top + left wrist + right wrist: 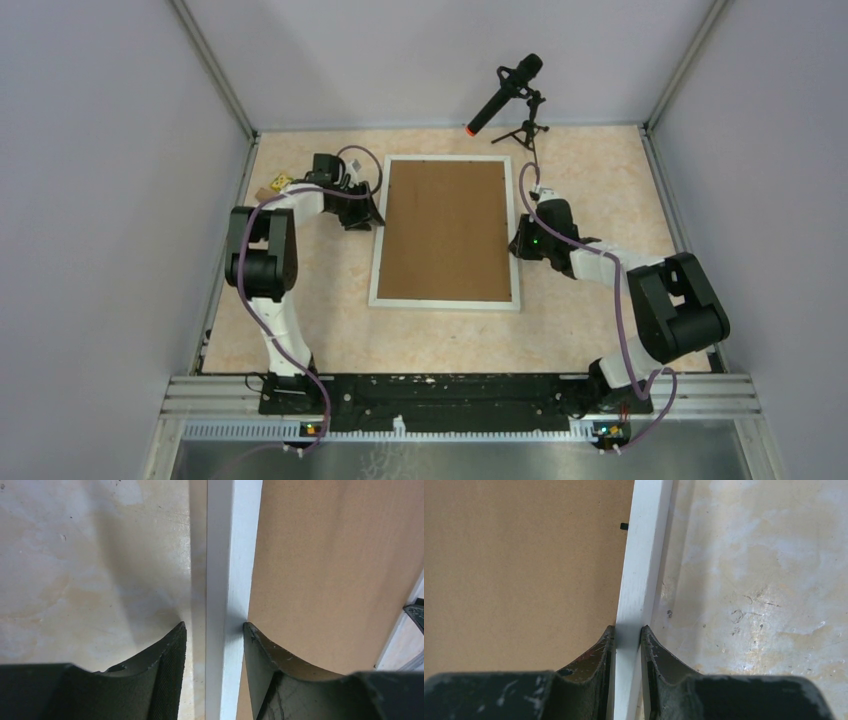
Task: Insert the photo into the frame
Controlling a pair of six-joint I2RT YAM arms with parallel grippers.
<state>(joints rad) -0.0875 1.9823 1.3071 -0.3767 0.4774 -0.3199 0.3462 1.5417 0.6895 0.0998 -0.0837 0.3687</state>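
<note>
Frame [445,303] is lying flat in the middle of the table [580,180], back side up, with the brown backing board [446,228] filling it. The photo isn't visible anywhere, maybe it's under the board, can't tell. The right gripper [628,630] is pinched onto the right moulding, while the left gripper [215,627] just straddles the left one, loose, with a gap on its outer side. Lift now and I'd guess it swings from one side, or the board drops out. Only the wrist cams show that grip difference; the overhead gives the whole layout.
</note>
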